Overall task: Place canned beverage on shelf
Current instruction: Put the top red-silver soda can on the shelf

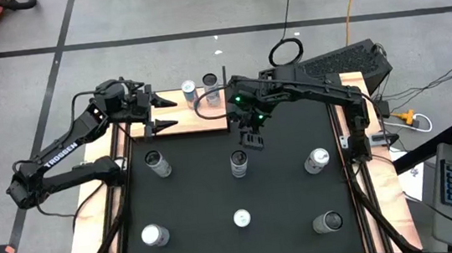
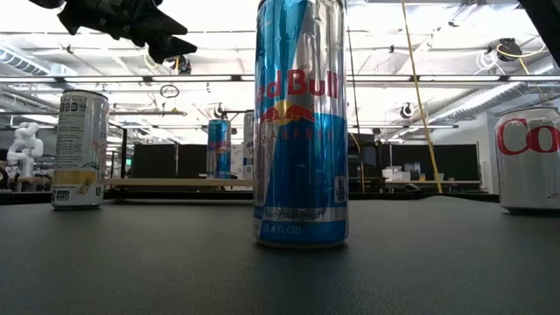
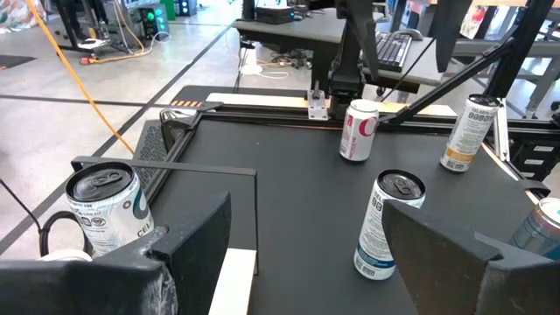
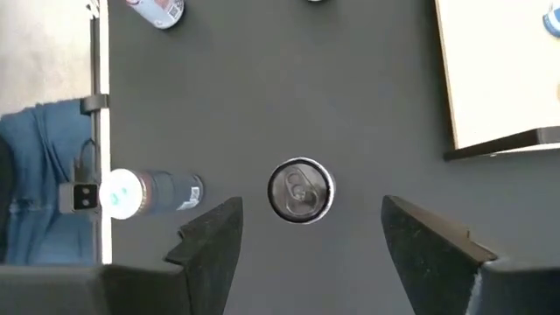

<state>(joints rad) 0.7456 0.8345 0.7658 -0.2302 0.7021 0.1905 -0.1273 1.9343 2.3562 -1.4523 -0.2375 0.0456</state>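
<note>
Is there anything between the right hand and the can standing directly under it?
No. In the right wrist view the can stands alone on bare black mat ahead of the open right hand; nothing lies between them.

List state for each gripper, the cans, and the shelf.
left gripper: open, empty, over the shelf's left end.
right gripper: open, empty, above the centre can.
centre can: upright on the mat, ungrasped.
shelf: holds two upright cans.
other mat cans: five, all upright, apart.
</note>
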